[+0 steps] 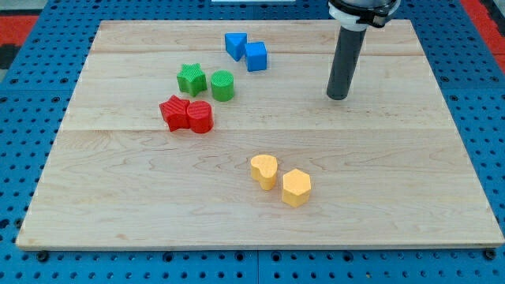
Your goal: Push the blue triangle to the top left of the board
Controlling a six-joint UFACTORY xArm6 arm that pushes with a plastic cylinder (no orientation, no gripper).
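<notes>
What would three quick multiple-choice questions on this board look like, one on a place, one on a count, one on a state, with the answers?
1. Where is my tip relative to the blue triangle?
A. To the view's right
B. To the view's left
C. On top of it

2. How many yellow blocks are on the board?
A. One
B. Two
C. Four

3. The blue triangle and the blue cube are:
A. Stacked
B. At opposite edges
C. Side by side

Answers: 1 A, the rod stands right of both blue blocks, apart from them. 2 B, a pair near the view's bottom. 3 C, they sit next to each other.
</notes>
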